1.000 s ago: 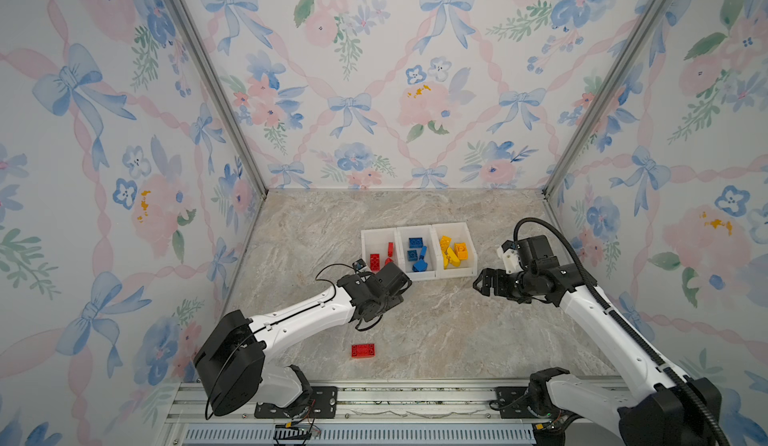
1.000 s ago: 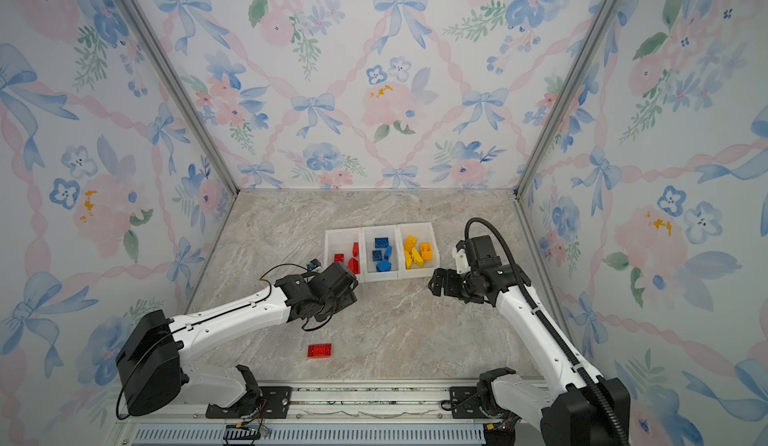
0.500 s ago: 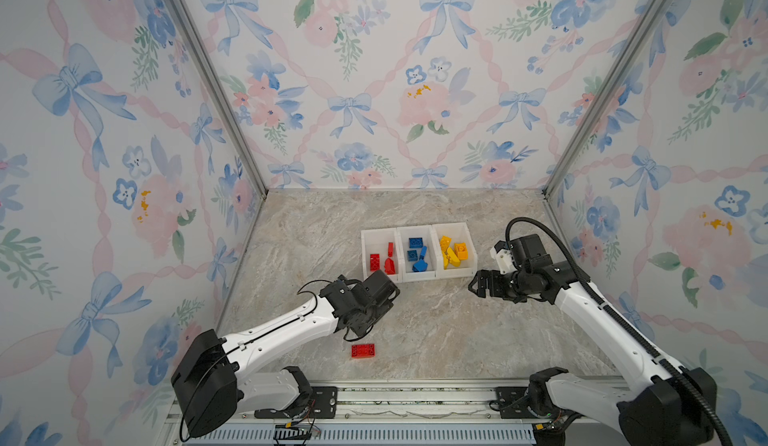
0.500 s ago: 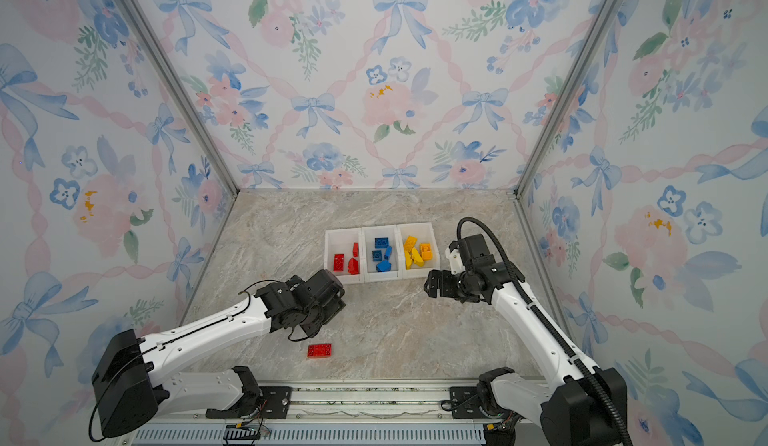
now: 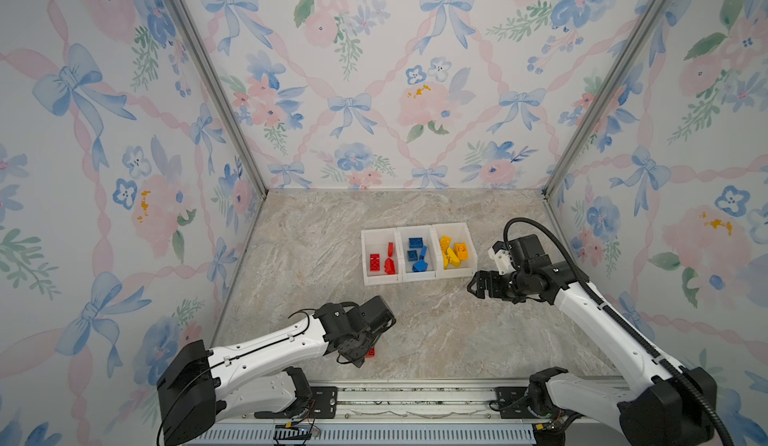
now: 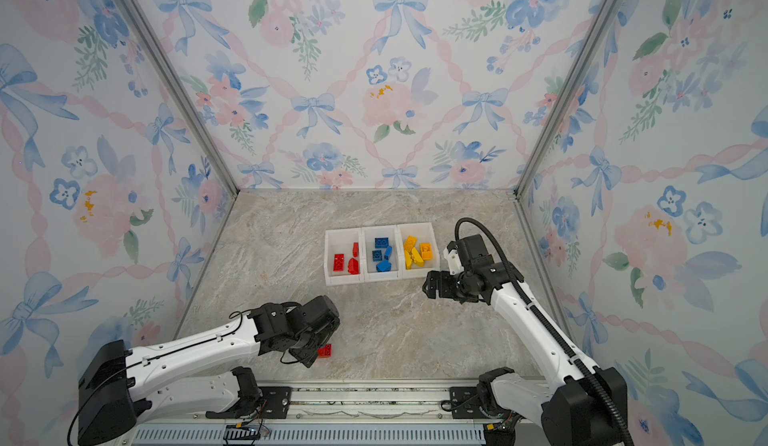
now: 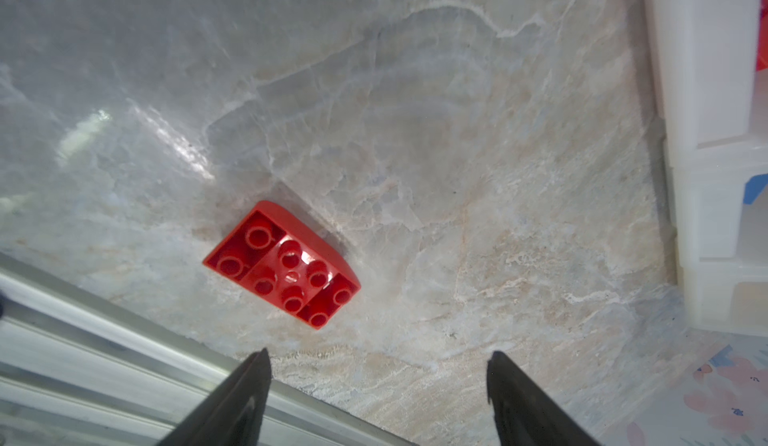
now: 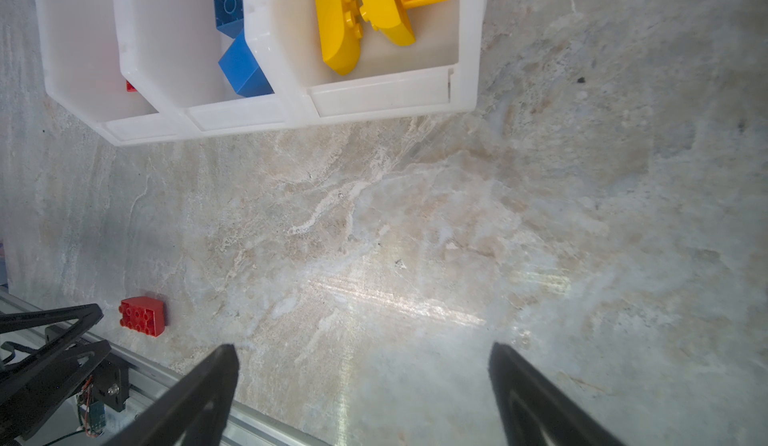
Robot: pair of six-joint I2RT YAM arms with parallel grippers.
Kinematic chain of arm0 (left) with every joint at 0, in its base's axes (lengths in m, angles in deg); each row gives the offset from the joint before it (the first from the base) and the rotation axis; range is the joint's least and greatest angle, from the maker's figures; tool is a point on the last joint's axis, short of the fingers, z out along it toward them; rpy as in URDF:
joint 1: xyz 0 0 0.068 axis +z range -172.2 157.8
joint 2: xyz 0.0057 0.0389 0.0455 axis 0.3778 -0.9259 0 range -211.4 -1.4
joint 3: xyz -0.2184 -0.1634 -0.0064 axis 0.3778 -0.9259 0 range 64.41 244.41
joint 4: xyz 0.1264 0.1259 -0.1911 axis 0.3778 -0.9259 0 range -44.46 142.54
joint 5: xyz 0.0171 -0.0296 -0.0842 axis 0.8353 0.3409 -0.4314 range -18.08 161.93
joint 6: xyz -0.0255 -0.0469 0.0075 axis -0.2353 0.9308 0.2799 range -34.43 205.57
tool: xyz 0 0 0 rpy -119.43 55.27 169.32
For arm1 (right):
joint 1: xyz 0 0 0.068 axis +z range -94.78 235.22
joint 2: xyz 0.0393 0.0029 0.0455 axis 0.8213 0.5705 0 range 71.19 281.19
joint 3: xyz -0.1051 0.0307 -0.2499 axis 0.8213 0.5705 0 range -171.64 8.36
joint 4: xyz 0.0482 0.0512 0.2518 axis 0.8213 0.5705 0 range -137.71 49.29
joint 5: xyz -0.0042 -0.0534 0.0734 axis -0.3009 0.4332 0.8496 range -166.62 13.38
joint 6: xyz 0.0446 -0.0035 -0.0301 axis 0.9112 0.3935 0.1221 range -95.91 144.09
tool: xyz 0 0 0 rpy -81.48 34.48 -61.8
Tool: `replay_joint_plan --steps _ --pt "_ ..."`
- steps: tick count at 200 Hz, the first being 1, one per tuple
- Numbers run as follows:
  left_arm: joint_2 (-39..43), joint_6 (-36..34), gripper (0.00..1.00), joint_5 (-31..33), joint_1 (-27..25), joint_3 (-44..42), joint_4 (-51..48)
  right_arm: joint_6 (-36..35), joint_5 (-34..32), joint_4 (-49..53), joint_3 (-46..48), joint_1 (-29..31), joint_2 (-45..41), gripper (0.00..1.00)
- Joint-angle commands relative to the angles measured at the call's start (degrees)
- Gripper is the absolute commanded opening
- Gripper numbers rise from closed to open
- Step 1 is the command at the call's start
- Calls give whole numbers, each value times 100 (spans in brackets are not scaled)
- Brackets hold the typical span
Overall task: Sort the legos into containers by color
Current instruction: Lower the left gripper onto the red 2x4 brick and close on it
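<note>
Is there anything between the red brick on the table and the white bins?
No. In the right wrist view, only bare marble table lies between the red brick and the bins.

Both top views are bright, evenly lit and sharp, with only faint soft shadows on the worktop [image 5: 316, 257]. In the left wrist view a white glare patch sits on the stone, the far part is hazy, and the red brick [image 7: 282, 263] is crisp, with a dark shadow along one side. In the right wrist view a glare streak crosses the worktop and the containers [image 8: 374, 91] look nearly washed out. The left pincer [image 7: 378, 377] and right pincer [image 8: 361, 377] show as dark, soft-edged wedges
</note>
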Motion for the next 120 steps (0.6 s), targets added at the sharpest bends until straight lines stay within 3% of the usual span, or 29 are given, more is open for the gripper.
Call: replay_joint_plan --steps 1,120 --pt "-94 409 86 -14 -50 -62 -161 -77 7 131 -82 89 6 97" --pt "-378 686 88 -136 -60 -451 -80 -53 -13 129 -139 107 29 97"
